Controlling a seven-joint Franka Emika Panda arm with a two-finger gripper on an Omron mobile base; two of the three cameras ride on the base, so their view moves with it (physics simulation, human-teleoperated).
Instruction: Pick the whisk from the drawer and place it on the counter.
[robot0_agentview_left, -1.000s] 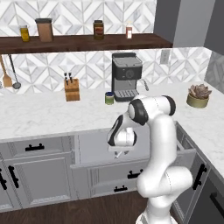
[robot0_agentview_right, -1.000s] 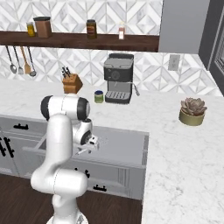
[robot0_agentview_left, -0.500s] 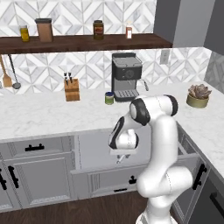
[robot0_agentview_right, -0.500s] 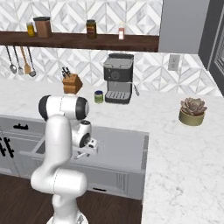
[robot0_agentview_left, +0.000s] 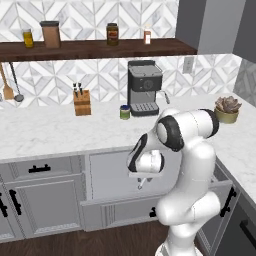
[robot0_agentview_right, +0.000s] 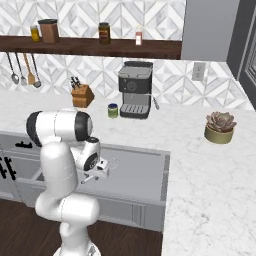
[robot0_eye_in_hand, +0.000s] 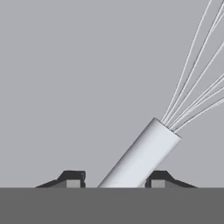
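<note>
A: Where is the whisk (robot0_eye_in_hand: 144, 153) seen?

B: It is seen low inside the open drawer (robot0_agentview_right: 145, 172), with its handle between the two dark fingertips (robot0_eye_in_hand: 72, 177) of the gripper (robot0_eye_in_hand: 114, 179). In the hand view the handle is tilted, and the wire loops are fanned out toward the upper right over the pale grey drawer floor.

A: Is the whisk gripped?

B: That cannot be told. The jaws are partly closed, with one tip on each side of the handle, but contact is not clearly shown; a gap is visible on the left side.

A: And the arm?

B: It is bent down over the drawer from the base, below the edge of the white counter (robot0_agentview_left: 50, 132), on which a coffee machine (robot0_agentview_left: 145, 87) and a knife block (robot0_agentview_left: 82, 102) are standing.
</note>
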